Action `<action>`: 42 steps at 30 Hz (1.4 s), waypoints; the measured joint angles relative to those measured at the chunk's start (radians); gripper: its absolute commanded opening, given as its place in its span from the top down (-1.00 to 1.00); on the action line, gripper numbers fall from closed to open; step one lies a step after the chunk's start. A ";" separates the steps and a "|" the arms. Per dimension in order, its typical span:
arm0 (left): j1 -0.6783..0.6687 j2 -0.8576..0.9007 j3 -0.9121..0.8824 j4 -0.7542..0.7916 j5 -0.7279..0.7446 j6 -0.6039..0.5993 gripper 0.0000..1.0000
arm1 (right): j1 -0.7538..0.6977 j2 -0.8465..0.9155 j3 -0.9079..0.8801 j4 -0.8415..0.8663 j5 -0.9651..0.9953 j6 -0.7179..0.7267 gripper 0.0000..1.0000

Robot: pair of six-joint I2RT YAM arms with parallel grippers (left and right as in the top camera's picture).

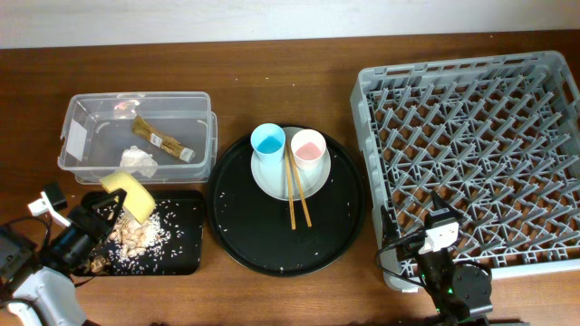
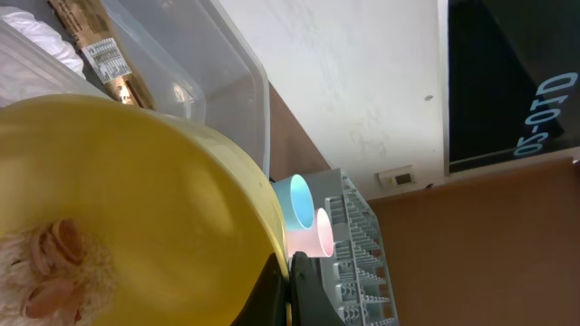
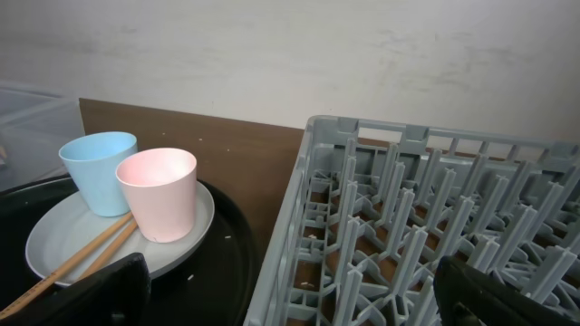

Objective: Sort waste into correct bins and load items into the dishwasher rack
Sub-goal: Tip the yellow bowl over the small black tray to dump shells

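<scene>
Occlusion: yellow bowl (image 2: 136, 199) fills the left wrist view, hiding little of left end effector (image 1: 98, 215), which grips it tilted over black tray (image 1: 186, 254) and flakes (image 1: 136, 237). Right end effector (image 1: 441, 231), released, sits at near-left corner of rack (image 1: 471, 118).

yellow bowl (image 1: 128, 192) | blue cup (image 1: 268, 140) | pink cup (image 1: 308, 145) | grey pegged rack (image 1: 453, 68)
</scene>
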 measured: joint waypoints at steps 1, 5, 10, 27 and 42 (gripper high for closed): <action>0.000 0.000 0.000 0.002 0.001 -0.003 0.99 | 0.000 0.000 0.000 0.000 0.000 0.000 -0.97; 0.000 0.000 0.000 0.015 0.002 -0.012 1.00 | 0.000 0.000 0.000 0.000 0.000 0.000 -0.97; 0.000 0.000 -0.001 0.043 0.067 -0.026 1.00 | 0.000 0.000 0.000 0.000 0.000 0.000 -0.97; 0.000 0.000 -0.004 0.133 0.167 -0.086 0.99 | 0.000 0.000 0.000 0.000 0.000 0.000 -0.97; -0.001 0.002 -0.003 0.056 0.073 -0.090 0.99 | 0.000 0.000 0.000 0.000 0.000 0.000 -0.97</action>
